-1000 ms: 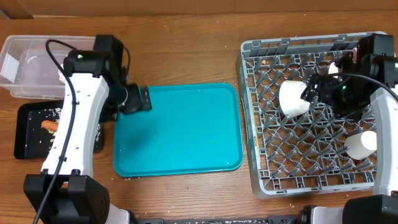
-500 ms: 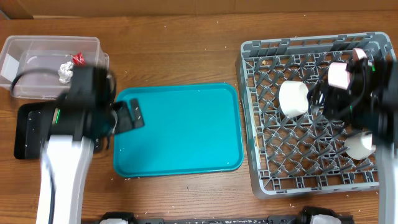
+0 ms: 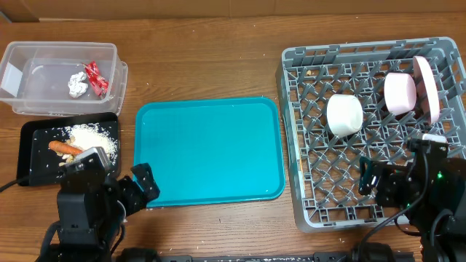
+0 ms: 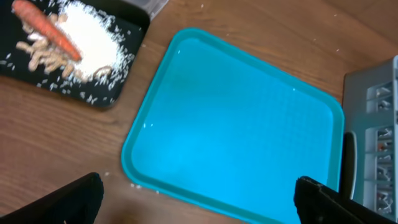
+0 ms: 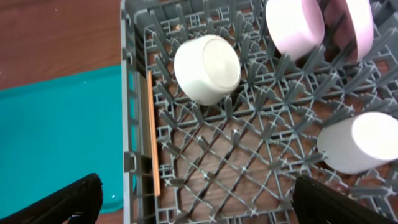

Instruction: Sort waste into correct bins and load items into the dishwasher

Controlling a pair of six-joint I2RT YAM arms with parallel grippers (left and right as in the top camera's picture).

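At the near edge of the worktop (image 3: 204,65), the left fingers (image 4: 68,202) are spread wide and hold nothing, hanging over the front corner of the teal tray (image 3: 211,149). The right fingers (image 5: 62,202) are just as wide and also carry nothing, above the near part of the rack (image 3: 291,145).

A second ago both arms reached out over the middle, the left by the two bins and the right among the dishes. Now both have pulled back toward their bases, and what they had covered shows.

- **Teal tray:** bare.
- **Clear tub (image 3: 44,76):** holds the red wrapper (image 3: 95,76) and the paper wad (image 3: 78,84).
- **Black tray (image 3: 25,156):** holds the carrot (image 3: 64,148), the beige scraps (image 4: 43,56) and the rice (image 3: 91,137).
- **Rack:** a bowl (image 3: 344,115) lies on its side. A second bowl (image 3: 399,93) stands beside the upright plate (image 3: 426,87). What looks like the cup (image 5: 357,143) sits nearer the right arm. The chopsticks (image 5: 152,130) lie along the left wall.

I judge the sorting and loading done, with nothing left on the worktop to collect. The pull-back looks like a return to rest.
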